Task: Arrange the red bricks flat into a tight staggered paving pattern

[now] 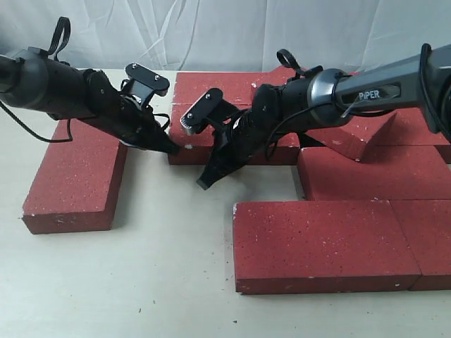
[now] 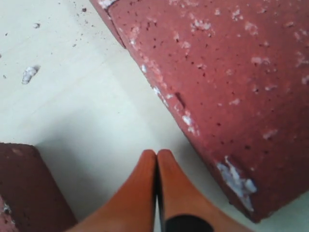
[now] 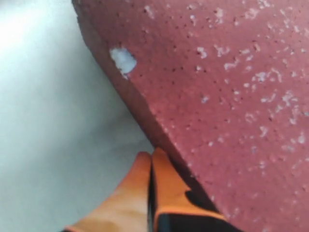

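Several red bricks lie flat on the pale table. One lies apart at the left [image 1: 77,176]; the middle brick [image 1: 282,149] lies in front of the back row [image 1: 211,86]. My left gripper [image 1: 174,148] is shut and empty, its tips [image 2: 157,153] on the table just off that brick's chipped corner [image 2: 231,87]. My right gripper [image 1: 207,184] is also shut and empty, low in front of the same brick. In the right wrist view its tips [image 3: 151,155] are just in front of a brick's side [image 3: 231,96].
More bricks lie at the right: a long one in front [image 1: 324,243] with a neighbour [image 1: 431,239], one behind them [image 1: 373,169], and a tilted one [image 1: 352,137] under the right arm. Bare table [image 1: 162,232] lies between the left brick and the front ones.
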Motion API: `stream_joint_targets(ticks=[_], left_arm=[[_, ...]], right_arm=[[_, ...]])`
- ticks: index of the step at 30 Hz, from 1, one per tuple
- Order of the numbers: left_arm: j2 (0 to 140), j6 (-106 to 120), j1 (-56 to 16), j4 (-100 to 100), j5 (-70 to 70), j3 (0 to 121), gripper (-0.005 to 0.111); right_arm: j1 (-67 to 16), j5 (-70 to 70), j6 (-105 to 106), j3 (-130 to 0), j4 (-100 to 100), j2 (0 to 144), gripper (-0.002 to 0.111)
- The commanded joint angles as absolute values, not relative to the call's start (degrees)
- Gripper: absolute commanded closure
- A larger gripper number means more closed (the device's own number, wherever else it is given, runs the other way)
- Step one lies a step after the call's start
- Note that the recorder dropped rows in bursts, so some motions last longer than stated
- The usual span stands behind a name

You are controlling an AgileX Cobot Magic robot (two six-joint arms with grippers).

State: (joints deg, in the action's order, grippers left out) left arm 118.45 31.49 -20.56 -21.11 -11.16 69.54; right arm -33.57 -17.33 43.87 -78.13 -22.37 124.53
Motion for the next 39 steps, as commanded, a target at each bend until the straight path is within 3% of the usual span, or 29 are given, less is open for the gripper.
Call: stream_joint_targets(ticks=[1,8,15,27,39], left_arm=[[118.6,31.6,-20.8,-21.9,-10.4,69.8,0.107],[118.7,31.6,-21.1,-23.7,-11.0,69.8,0.107],[121.1,31.8,-21.4,-23.6,-11.8,72.7,0.107],[124.8,32.1,-24.2,-23.4,-11.7,76.8,0.107],[125.0,32.1,-26.0,-22.9,-11.8,78.8,0.107]], right_arm=[[-33.4,-23.3,43.7,-78.6,-22.2,122.7,0.109],[-33.2,-36.7,43.6,-78.6,-15.9,115.2,0.109],[-26.2,-40.2,36.2,-76.5,-12.1,110.4,0.109],[-14.7,-31.7,36.5,-70.0,-19.6,103.7,0.109],[-13.2,-25.1,36.4,-67.0,-19.8,101.1,0.109]])
